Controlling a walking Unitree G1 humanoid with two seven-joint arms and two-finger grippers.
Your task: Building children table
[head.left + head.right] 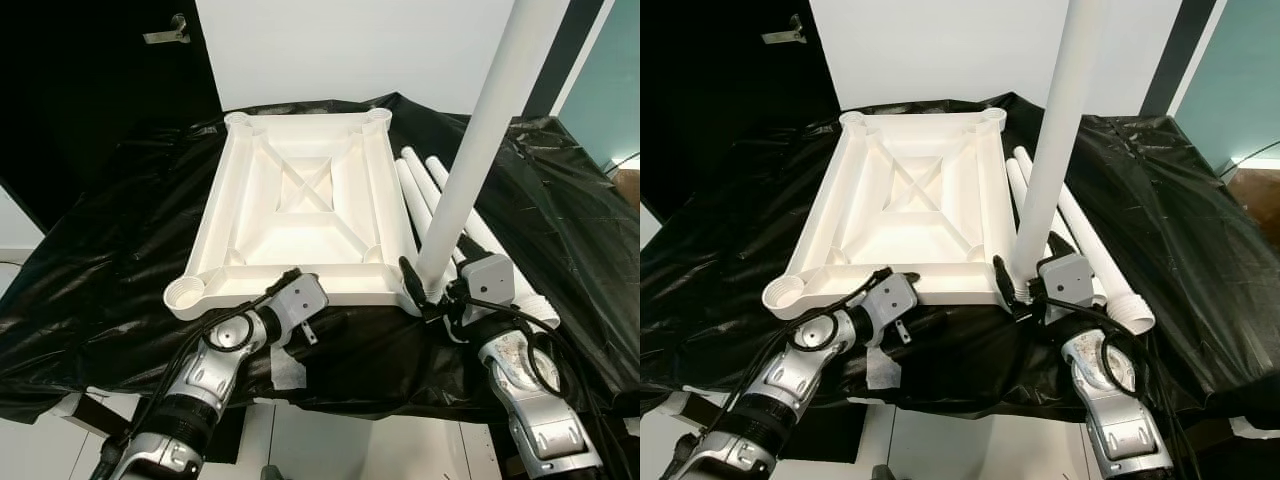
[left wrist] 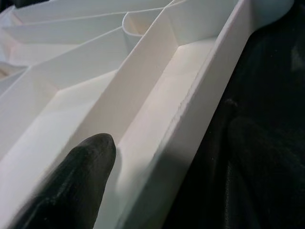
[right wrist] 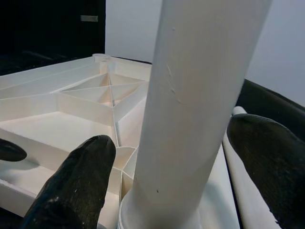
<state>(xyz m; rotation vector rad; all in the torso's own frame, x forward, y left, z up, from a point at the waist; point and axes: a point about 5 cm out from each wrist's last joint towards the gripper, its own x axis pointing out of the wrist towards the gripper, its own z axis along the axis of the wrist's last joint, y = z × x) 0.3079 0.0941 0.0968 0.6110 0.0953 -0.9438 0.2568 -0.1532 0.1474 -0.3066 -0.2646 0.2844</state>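
the white tabletop (image 1: 300,215) lies upside down in the middle of the frame, ribs up, on the black plastic sheet (image 1: 120,220) that covers the table. my right end effector (image 1: 432,293), at lower centre-right, has its two black fingers (image 3: 76,183) either side of the upright table leg (image 1: 470,150), near its foot; they look a little apart from the tube, so i judge the hold loose rather than clamped. the leg's foot sits at the near right corner socket of the tabletop. three spare legs (image 1: 440,205) lie just right of the tabletop. my left end effector (image 1: 298,290), at lower centre-left, rests against the near edge of the tabletop, one finger (image 2: 71,186) inside the rim channel; i cannot tell how far it is open.

to seat this leg well, i judge i should keep it plumb over the socket, press straight down or turn it without leaning, and brace the tabletop with my left so it does not slide on the slick sheet.
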